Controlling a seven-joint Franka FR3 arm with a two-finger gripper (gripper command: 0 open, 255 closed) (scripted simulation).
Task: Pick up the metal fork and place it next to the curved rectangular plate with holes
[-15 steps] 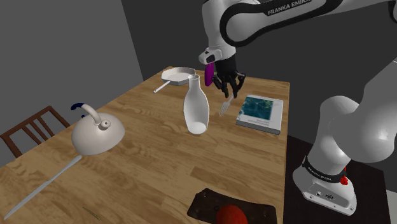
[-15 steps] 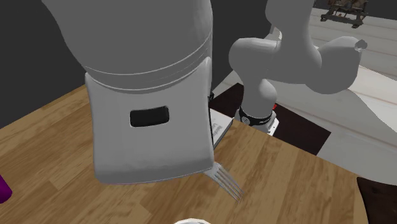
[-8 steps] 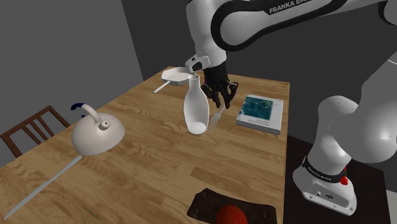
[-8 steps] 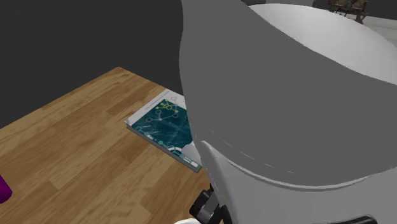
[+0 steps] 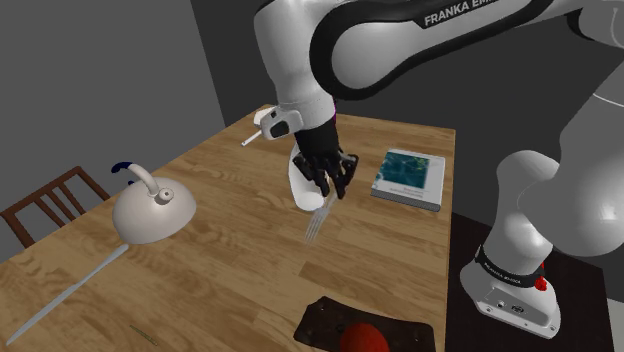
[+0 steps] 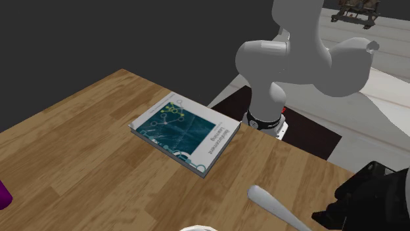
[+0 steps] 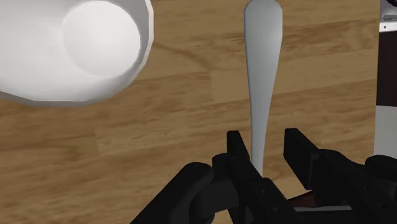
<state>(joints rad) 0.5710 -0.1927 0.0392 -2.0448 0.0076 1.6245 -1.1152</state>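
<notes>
opposed exterior cameras, common book (image 5: 408, 178)

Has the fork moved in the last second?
Yes. In the shoulder view the fork, carried by the gripper, has gone from beside the book toward the lower left, past the vase.

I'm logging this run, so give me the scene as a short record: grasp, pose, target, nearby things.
grasp: gripper over the table, fingers clasping the fork
pose: tines sticking out below the gripper, off the wood
target: dark plate at the table's near edge, red thing on it
nearby: white vase beside the gripper, book
</notes>
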